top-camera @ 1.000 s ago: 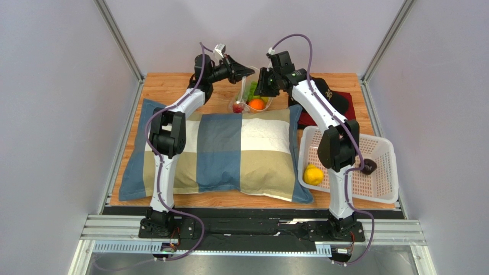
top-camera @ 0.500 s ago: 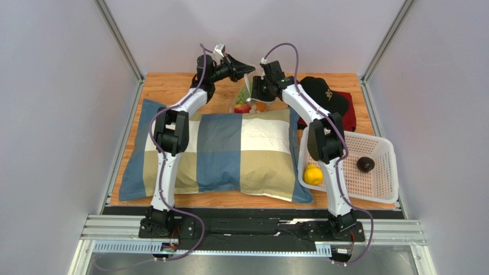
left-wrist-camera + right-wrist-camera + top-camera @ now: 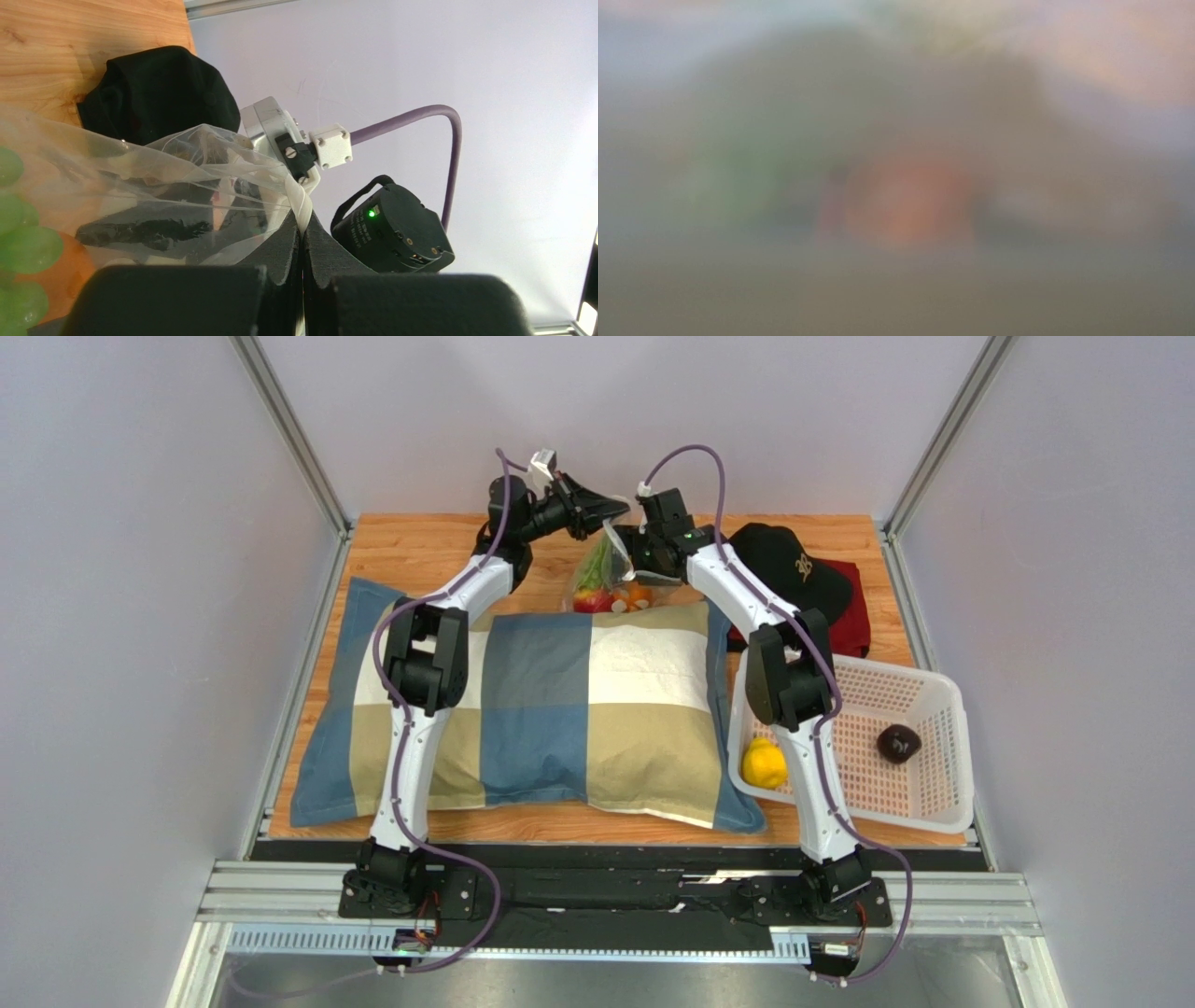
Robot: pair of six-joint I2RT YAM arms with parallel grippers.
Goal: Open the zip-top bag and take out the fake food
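The clear zip-top bag (image 3: 601, 577) stands just behind the far edge of the pillow, with green, red and orange fake food (image 3: 612, 594) inside. My left gripper (image 3: 612, 510) is shut on the bag's top edge and holds it up. The left wrist view shows its jaws (image 3: 303, 222) pinching the white zip strip, and green grapes (image 3: 17, 245) through the plastic. My right gripper (image 3: 623, 560) is pushed into the bag's mouth. Its wrist view is a blur of orange (image 3: 906, 203) and green (image 3: 731, 182), and its jaws are hidden. A yellow lemon (image 3: 765, 763) and a dark purple piece (image 3: 898, 742) lie in the basket.
A checked blue and beige pillow (image 3: 561, 714) covers most of the wooden table. The white perforated basket (image 3: 943, 693) stands at the right. A black cap (image 3: 807, 567) lies on a red cloth (image 3: 856, 623) at the back right. Grey walls close in on three sides.
My right gripper has moved down into the bag's mouth, and its elbow has swung left off the basket. The left gripper has kept its hold on the bag's edge.
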